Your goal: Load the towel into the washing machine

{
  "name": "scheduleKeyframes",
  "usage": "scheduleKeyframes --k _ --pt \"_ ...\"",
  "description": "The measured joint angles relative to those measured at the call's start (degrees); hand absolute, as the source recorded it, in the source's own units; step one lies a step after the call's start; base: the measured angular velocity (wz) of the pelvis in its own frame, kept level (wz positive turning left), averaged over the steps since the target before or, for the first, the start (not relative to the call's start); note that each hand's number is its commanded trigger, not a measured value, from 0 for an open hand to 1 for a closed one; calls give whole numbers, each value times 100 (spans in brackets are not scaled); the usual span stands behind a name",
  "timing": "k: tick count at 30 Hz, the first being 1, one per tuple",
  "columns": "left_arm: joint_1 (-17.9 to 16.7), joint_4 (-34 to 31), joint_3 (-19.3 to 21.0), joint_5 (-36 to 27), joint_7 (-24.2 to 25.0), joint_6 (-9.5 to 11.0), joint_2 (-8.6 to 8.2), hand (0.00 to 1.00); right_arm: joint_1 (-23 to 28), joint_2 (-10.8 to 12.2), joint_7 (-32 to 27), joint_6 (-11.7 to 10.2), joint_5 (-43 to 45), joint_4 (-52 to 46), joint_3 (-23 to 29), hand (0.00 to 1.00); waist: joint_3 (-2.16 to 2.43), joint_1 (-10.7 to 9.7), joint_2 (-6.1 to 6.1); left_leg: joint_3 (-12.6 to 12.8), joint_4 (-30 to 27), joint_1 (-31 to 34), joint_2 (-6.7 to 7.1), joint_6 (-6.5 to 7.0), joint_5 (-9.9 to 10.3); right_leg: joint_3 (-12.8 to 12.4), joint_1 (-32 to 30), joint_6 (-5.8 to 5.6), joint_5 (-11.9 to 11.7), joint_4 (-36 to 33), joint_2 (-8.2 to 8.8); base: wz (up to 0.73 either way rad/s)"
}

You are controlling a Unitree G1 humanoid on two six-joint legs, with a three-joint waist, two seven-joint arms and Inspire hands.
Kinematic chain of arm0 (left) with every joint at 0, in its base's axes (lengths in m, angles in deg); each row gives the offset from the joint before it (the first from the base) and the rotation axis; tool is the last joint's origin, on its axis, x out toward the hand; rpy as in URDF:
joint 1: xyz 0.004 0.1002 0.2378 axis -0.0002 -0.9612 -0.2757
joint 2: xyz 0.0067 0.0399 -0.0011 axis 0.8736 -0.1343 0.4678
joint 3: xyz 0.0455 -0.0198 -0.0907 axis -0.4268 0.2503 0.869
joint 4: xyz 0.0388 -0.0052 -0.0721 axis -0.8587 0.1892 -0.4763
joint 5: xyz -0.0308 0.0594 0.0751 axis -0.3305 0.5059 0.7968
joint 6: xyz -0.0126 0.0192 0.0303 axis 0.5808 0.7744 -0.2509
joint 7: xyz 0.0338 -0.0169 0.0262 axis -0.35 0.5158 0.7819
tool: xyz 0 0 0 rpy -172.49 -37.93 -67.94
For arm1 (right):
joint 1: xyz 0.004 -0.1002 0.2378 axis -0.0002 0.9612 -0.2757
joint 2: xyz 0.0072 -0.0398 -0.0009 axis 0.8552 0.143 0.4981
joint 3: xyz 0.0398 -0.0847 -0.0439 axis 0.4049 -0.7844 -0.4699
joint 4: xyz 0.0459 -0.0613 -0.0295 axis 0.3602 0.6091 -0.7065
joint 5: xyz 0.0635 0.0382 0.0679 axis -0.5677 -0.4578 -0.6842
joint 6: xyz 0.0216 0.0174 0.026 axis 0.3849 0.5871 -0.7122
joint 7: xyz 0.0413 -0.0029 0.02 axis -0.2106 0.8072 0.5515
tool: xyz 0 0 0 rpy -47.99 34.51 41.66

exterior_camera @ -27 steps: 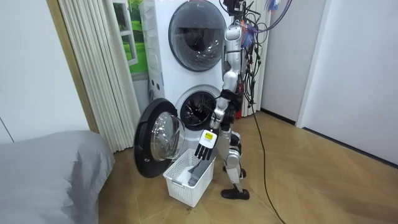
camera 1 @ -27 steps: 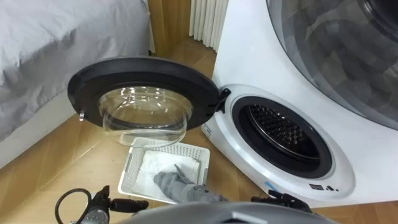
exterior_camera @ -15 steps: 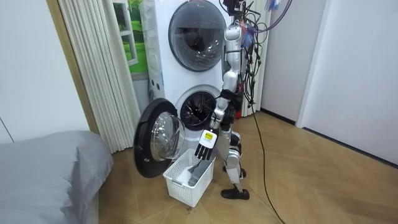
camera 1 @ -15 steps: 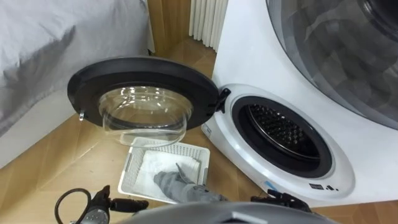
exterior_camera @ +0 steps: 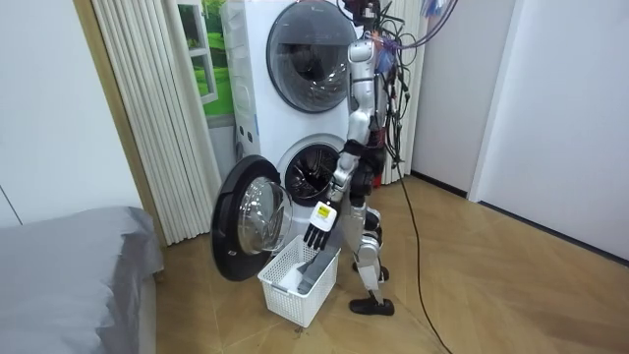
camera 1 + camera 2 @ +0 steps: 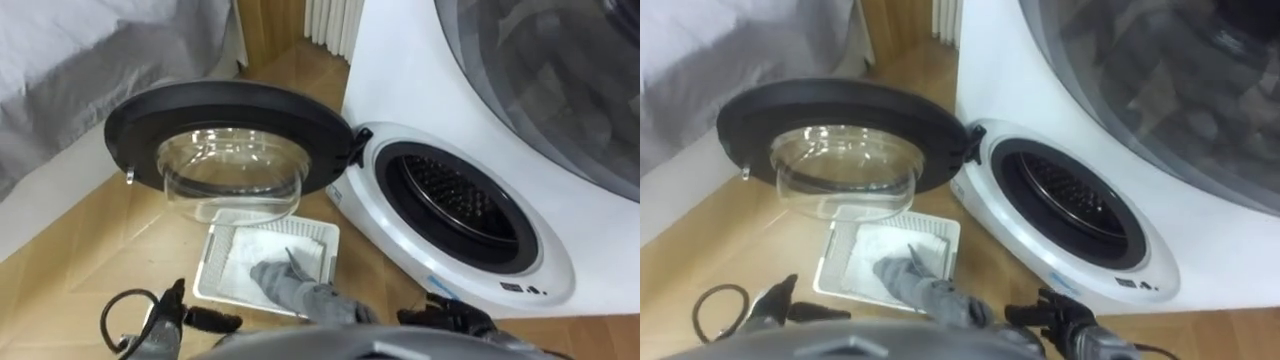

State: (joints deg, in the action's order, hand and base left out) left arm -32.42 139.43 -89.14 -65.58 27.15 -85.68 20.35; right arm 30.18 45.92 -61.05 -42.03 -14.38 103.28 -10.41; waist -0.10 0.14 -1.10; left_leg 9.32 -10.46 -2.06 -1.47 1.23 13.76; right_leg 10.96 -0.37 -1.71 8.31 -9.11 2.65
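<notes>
Stands beside the basket (image 6: 205, 272) in front of the washer (image 6: 400, 85), left arm lowered toward it. Shows the left hand (image 5: 316, 232) plainly to the room view: hangs it just above the basket's rim on the robot's side, fingers (image 5: 313, 243) straight and pointing down, clasping nothing. Shows that hand to the eye views left of the grey cloth, slanting in over the basket from the lower right. Gives the eye views what the room view lacks: a look straight into the basket, with the pale towel (image 6: 232, 268) crumpled on its floor, under and beside the grey cloth. Also a look into the drum (image 6: 455, 205), behind the basket and to its right, perforated metal visible inside. Leaves the door (image 6: 230, 100) swung wide, just behind the basket and overhanging its far edge. Keeps the fingertips clear of the towel. Compared with half a second ago: has carried the hand slightly toward the room view's left, keeping it over the basket, and has leaned the upper body the same way. Has tipped the head, sliding the eye views as a whole: camera's own shift. Has left basket, towel and door where they lay.
</notes>
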Motion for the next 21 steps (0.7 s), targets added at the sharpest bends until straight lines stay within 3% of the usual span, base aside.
scheduleKeyframes --k 4,8,9,13,15,17,18,21 --pt "425 96 -364 331 1 54 -21 0 -416 20 -44 -56 311 132 -295 0 -49 -7 71 -12 -171 458 -10 5 -3 13 -454 19 -15 -153 19 1" --pt "1108 471 -605 556 -2 206 -205 0 -860 98 -59 -66 388 170 -505 0 -148 -6 164 -39 -336 1005 -19 21 -24 9 -1028 47 -37 -355 40 -1" --pt "1196 555 -647 566 -5 230 -221 0 -890 119 -74 -73 398 169 -552 0 -153 -6 172 -27 -342 1074 -20 21 -37 2 -1119 48 -38 -402 44 -12" --pt "1700 811 -854 844 -81 288 -295 0 -1361 228 -234 -111 633 162 -601 0 -295 -111 197 -31 -588 1620 -28 21 -64 -147 -1797 53 -35 -833 77 -9" --pt "1910 867 -930 937 -120 345 -290 0 -1564 245 -348 -133 713 136 -606 0 -320 -158 185 -29 -731 1946 -13 22 -64 -162 -2147 53 -35 -993 116 -15" --pt "2259 908 -1049 1003 -174 393 -278 0 -1757 247 -513 -210 730 85 -664 0 -405 -217 159 -4 -942 2354 0 22 -64 -279 -2576 53 -35 -1208 143 -8" --pt "2434 927 -1134 1003 -228 401 -271 0 -1820 257 -569 -233 727 30 -705 0 -427 -219 133 4 -1023 2532 3 23 -63 -309 -2790 54 -34 -1326 153 -7" --pt "2665 921 -1180 1008 -239 435 -267 0 -1846 261 -686 -274 726 -161 -718 0 -453 -295 115 23 -1225 2909 8 24 -61 -355 -3213 54 -34 -1595 190 -3"
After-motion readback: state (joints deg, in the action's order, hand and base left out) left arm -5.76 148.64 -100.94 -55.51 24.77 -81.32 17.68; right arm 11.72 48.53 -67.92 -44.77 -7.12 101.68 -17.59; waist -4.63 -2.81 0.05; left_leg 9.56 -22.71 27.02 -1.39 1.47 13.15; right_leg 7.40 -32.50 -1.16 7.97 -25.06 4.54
